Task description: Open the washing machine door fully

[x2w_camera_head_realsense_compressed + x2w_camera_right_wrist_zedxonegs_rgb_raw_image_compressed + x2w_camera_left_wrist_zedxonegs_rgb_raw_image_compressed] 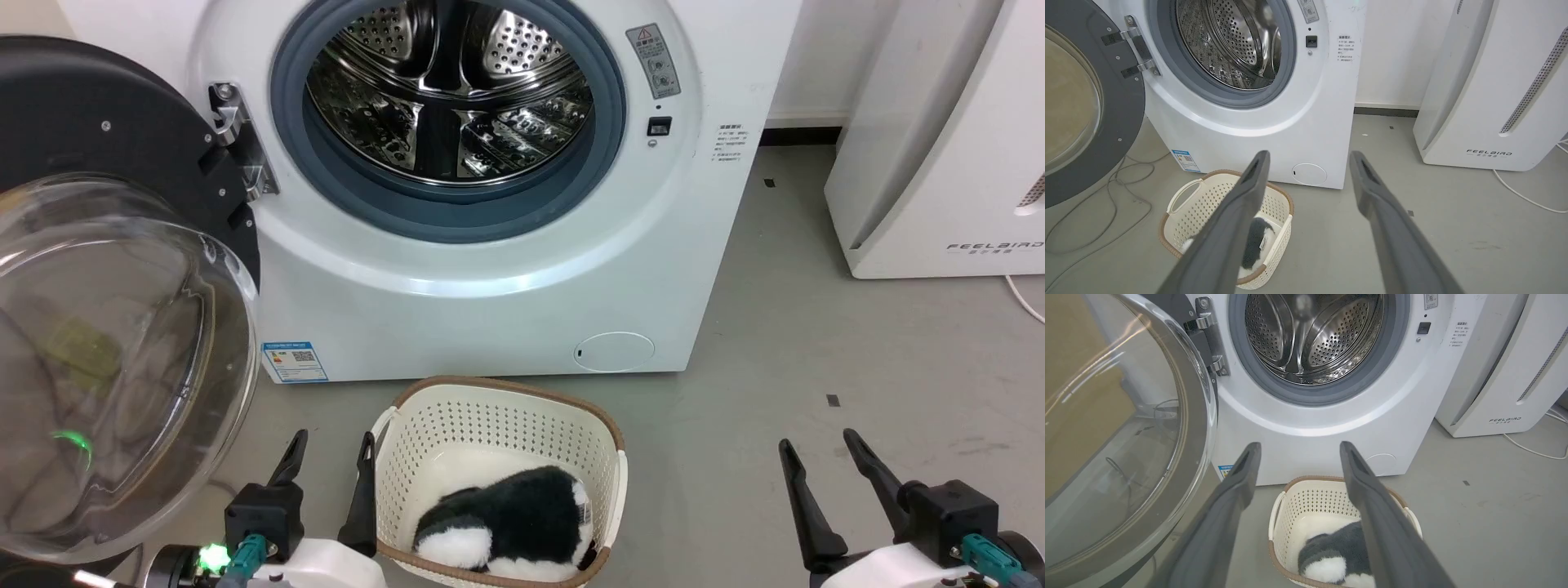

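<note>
The white washing machine stands ahead with its steel drum exposed inside the grey-blue gasket. Its door is swung wide to the left on the metal hinge, its clear glass bowl bulging toward me. My left gripper is open low in the head view, just right of the bowl's lower edge and apart from it. My right gripper is open over bare floor at the lower right. Neither holds anything.
A cream perforated basket with a black-and-white plush toy sits on the floor before the machine, between my grippers. A white FEELBIRD appliance stands at the right. Cables lie under the door.
</note>
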`<state>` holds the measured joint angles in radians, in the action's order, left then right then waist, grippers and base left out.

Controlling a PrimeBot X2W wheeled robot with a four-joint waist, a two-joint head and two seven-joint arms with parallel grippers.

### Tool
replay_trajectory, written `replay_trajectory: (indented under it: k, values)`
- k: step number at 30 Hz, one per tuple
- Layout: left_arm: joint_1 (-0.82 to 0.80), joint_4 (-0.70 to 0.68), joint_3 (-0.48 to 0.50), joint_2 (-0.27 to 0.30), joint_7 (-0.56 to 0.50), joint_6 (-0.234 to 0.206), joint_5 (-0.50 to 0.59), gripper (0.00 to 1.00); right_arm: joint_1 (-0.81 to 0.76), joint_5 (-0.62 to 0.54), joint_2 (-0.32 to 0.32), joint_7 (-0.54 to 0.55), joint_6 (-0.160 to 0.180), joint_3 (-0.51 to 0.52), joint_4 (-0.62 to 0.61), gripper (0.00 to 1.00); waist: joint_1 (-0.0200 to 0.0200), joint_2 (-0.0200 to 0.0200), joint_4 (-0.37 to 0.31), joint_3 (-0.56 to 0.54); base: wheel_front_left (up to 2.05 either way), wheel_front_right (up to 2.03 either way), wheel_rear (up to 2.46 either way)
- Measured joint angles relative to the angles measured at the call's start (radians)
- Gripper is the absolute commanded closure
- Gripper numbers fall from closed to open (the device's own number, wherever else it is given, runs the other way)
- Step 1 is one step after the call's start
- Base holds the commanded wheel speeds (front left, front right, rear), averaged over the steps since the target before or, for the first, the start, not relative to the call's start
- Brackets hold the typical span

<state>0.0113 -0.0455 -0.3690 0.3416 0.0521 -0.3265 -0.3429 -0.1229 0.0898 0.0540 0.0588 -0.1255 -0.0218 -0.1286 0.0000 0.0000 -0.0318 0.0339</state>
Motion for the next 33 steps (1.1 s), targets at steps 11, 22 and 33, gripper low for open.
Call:
replay_trajectory:
  k: [11,22,33]
  values:
    - [0.013,0.006,0.001,0.007,-0.009,-0.031,0.006,0.00,0.001,0.006,0.000,-0.008,0.000,-0.003,0.014,0.00,0.0000,0.0000,0.000,-0.002,0.00,0.00,0.00]
    - [0.013,0.007,0.010,-0.007,-0.012,-0.016,0.013,1.00,0.002,0.005,0.000,-0.007,0.002,-0.002,0.018,1.00,0.0000,0.0000,0.002,-0.004,0.00,0.00,0.00]
    - [0.013,0.010,0.042,-0.030,-0.016,0.013,0.043,1.00,0.005,-0.002,0.000,-0.008,0.002,0.000,0.026,1.00,0.0000,0.0000,0.004,-0.007,0.00,0.00,0.00]
